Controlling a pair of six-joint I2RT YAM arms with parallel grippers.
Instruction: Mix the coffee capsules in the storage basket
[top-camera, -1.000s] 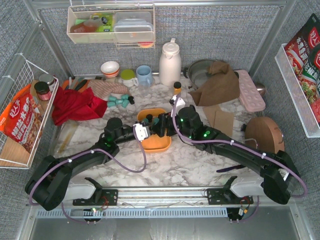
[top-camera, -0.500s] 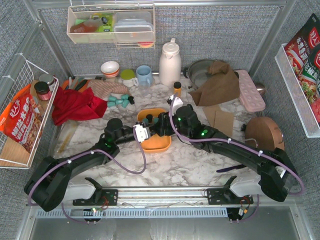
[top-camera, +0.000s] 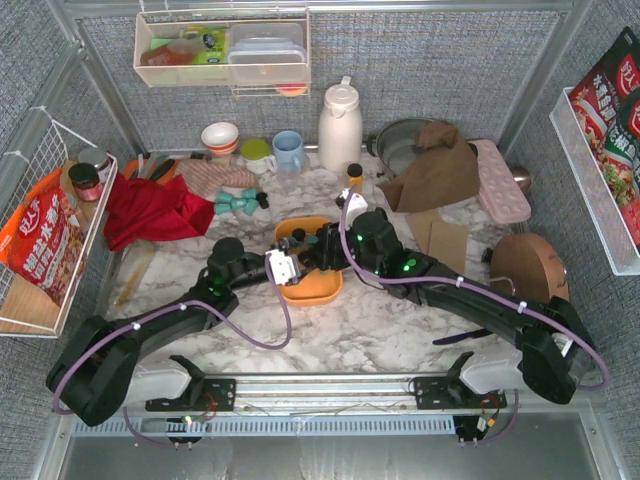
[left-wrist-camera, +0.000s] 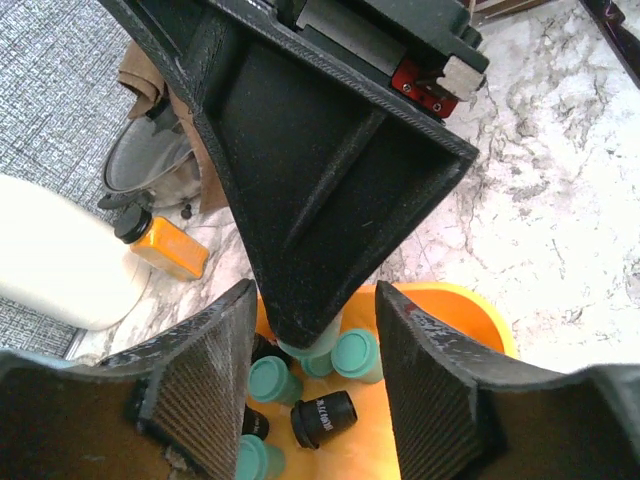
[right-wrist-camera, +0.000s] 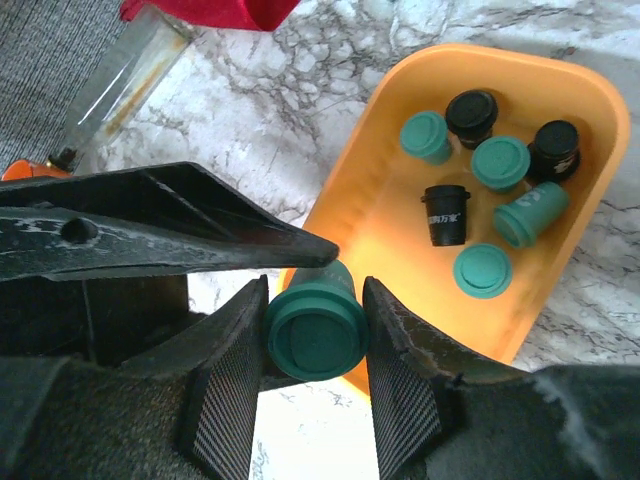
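Right tool (right-wrist-camera: 315, 318) clamps teal capsule (right-wrist-camera: 315, 345) by sides over basket (right-wrist-camera: 600, 130); left tool (left-wrist-camera: 315, 310) released. Capsule likely light, stiff, slick; grip mid-body.

Left fingers (left-wrist-camera: 200, 390) and right fingers (right-wrist-camera: 225, 390) together over the storage basket (right-wrist-camera: 372, 200); open marble tabletop (top-camera: 360, 322) nearer.

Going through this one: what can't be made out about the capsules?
Top external: most coffee capsules in the storage basket, under the left end effector and right end effector.
Left wrist: held teal capsule, mostly behind right end effector.
Right wrist: basket's near end, behind that capsule; black capsule print only partly readable.
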